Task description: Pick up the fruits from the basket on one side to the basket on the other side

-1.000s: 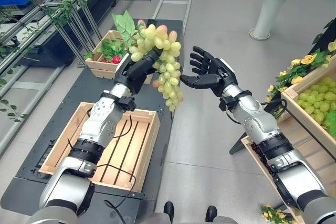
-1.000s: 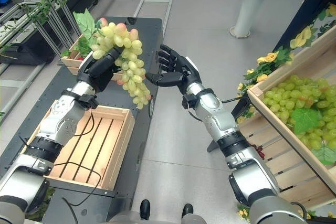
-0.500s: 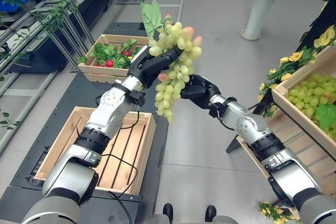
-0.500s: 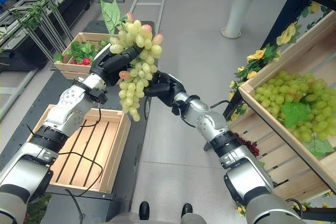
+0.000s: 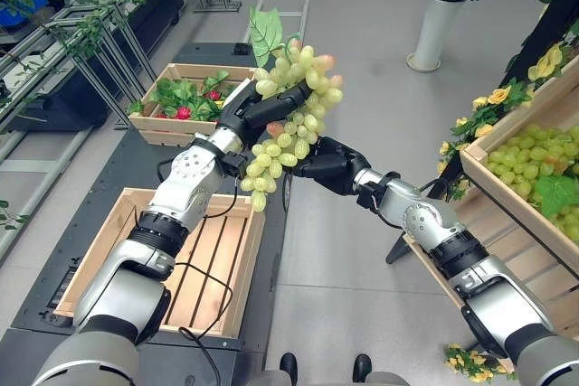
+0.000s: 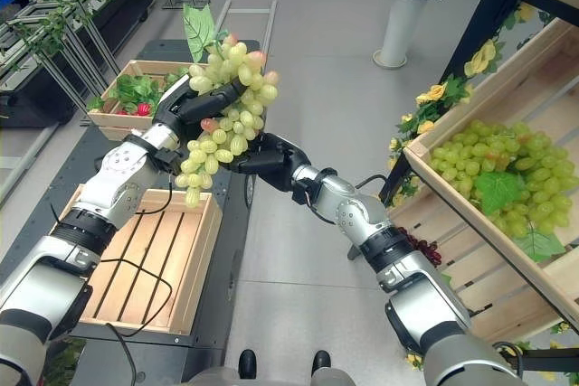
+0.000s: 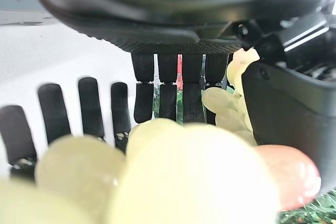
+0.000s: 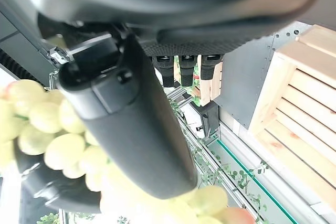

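i've got the bunch of grapes (image 5: 288, 106) up in the air, above the gap between the dark platform (image 5: 136, 164) and the grey floor (image 5: 362, 88), with a green leaf (image 5: 264, 32) sticking up from its top. my left hand (image 5: 249, 108) is clenched around the upper part of the bunch, fingers curled over the stem end, and the lower grapes trail down toward the left arm. in the left wrist view the pale grapes (image 7: 184, 177) press right up against the palm, one of them pinkish.

my right hand (image 5: 327, 165) has come in from the right and sits just under and beside the bunch, touching the grapes on their lower right. in the right wrist view its thumb (image 8: 136, 124) lies across the grapes (image 8: 63, 135), and the fingers (image 8: 186, 69) bend in past them, but whether it's grasping the bunch too, or how firmly, i can't tell.

on the platform below my left arm there's a slatted wooden crate (image 5: 136, 223) with nothing but bare boards showing. further back on the same platform stands a second wooden crate (image 5: 185, 74) holding green leaves and a few red fruits (image 5: 183, 111). off to the right, a tilted wooden bin (image 6: 434, 169) holds a heap of green grapes (image 6: 493, 178) with a leaf on top, yellow flowers (image 5: 496, 97) trail along its edge, and a white planter (image 5: 432, 29) stands on the floor behind.
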Tool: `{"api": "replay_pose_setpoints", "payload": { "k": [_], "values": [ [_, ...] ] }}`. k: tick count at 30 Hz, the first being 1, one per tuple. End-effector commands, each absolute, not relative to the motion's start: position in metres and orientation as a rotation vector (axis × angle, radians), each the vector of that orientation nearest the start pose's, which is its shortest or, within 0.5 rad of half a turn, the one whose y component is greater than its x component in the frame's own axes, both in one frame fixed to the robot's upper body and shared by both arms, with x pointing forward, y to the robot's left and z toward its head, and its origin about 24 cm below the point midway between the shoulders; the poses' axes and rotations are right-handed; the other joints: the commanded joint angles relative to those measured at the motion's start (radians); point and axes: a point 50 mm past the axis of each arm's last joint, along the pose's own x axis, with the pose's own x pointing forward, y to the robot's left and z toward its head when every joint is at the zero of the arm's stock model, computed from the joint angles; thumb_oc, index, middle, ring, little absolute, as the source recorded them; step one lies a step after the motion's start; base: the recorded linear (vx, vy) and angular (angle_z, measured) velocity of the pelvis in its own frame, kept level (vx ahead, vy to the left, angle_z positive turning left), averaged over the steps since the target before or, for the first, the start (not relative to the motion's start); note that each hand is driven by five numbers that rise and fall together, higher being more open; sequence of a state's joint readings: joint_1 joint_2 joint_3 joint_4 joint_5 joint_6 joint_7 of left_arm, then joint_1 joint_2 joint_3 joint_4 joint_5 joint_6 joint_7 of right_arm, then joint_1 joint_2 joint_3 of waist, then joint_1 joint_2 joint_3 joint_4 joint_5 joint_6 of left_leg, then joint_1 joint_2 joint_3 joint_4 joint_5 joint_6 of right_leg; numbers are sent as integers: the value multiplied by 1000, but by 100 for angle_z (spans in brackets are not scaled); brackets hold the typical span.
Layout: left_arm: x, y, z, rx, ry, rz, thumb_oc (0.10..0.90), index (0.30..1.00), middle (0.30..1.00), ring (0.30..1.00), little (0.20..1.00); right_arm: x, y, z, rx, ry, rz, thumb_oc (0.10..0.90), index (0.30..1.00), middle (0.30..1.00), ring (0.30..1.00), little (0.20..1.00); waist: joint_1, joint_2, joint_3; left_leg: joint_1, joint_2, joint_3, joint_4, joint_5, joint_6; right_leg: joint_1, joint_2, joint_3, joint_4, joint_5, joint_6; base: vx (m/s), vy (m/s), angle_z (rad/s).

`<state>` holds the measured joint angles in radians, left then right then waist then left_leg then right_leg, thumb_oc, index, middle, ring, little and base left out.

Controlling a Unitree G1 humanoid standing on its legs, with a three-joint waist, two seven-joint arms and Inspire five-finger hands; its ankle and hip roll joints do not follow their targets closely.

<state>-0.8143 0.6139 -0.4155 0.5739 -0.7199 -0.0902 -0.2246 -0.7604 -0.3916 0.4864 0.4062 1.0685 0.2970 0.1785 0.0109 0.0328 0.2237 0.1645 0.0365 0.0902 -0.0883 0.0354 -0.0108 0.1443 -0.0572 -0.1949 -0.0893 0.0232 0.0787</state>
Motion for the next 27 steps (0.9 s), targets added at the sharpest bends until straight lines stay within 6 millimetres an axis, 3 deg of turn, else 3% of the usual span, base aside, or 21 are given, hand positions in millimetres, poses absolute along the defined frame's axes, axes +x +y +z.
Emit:
{"api": "replay_pose_setpoints", "payload": {
  "k": [1, 8, 15, 19, 27],
  "values": [
    [388, 209, 229, 135, -344, -320, 400, 300, 300, 300, 300, 356, -79, 153, 430, 37, 754, 800, 900, 900, 900, 900, -10, -15, -206, -28, -58, 1, 1, -72, -5, 3, 20, -7, 2, -55, -44, 8, -7, -5],
    [383, 232, 229, 180, -323, -307, 400, 300, 300, 300, 300, 358, -103, 141, 402, 44, 720, 800, 900, 900, 900, 900, -13, -9, -201, -27, -57, 4, 1, -74, -5, 3, 21, -6, 2, -55, -44, 1, -1, -1],
    [379, 246, 233, 202, -322, -295, 400, 300, 300, 300, 300, 354, -110, 142, 410, 28, 770, 800, 900, 900, 900, 900, -12, -7, -198, -27, -58, 0, 1, -75, -5, 6, 19, -9, 2, -57, -42, 0, 0, 0],
    [378, 245, 234, 188, -341, -303, 400, 300, 300, 300, 300, 352, -105, 141, 435, 34, 803, 800, 900, 900, 900, 900, -11, -6, -198, -26, -58, -4, 1, -75, -5, 6, 19, -8, 2, -58, -42, 0, 0, 0],
    [380, 218, 238, 102, -410, -388, 400, 300, 300, 300, 300, 350, -87, 138, 438, 53, 821, 800, 900, 900, 900, 900, -3, -8, -201, -30, -59, -15, 1, -75, -5, 6, 19, -13, 2, -61, -44, 0, 0, 0]
  ]
}}
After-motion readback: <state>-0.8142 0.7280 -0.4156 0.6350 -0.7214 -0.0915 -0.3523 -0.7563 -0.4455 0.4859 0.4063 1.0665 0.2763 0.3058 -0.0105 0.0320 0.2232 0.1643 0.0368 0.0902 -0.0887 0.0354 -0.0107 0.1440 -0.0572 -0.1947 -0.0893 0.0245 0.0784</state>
